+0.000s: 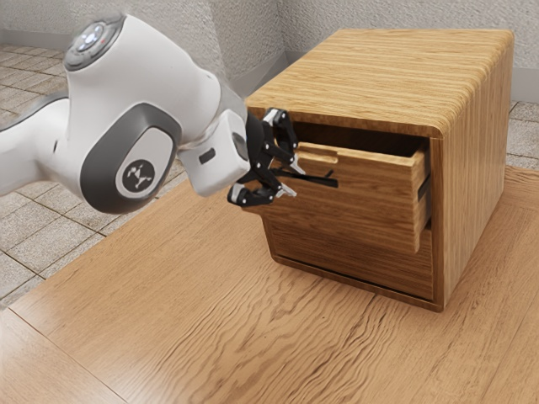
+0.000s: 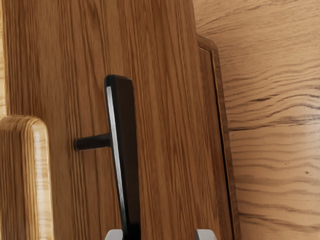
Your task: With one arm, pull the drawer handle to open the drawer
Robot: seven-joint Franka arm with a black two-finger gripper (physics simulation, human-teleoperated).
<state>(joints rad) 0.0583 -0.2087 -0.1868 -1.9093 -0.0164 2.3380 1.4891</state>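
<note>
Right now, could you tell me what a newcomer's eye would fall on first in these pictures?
The big white arm looms at the exterior view's left, its black gripper open around the black handle. The top drawer of the wooden cabinet stands partly pulled out at the view's right.

Free tabletop (image 1: 185, 337) lies before the protruding drawer (image 1: 362, 206).

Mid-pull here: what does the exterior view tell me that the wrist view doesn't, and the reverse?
Exterior view: the drawer stands partly out of the cabinet, with the open pincer at its front. Wrist view: the handle on its post, with a gap to one fingertip. Both: the black handle, the drawer's front and the wooden table.
</note>
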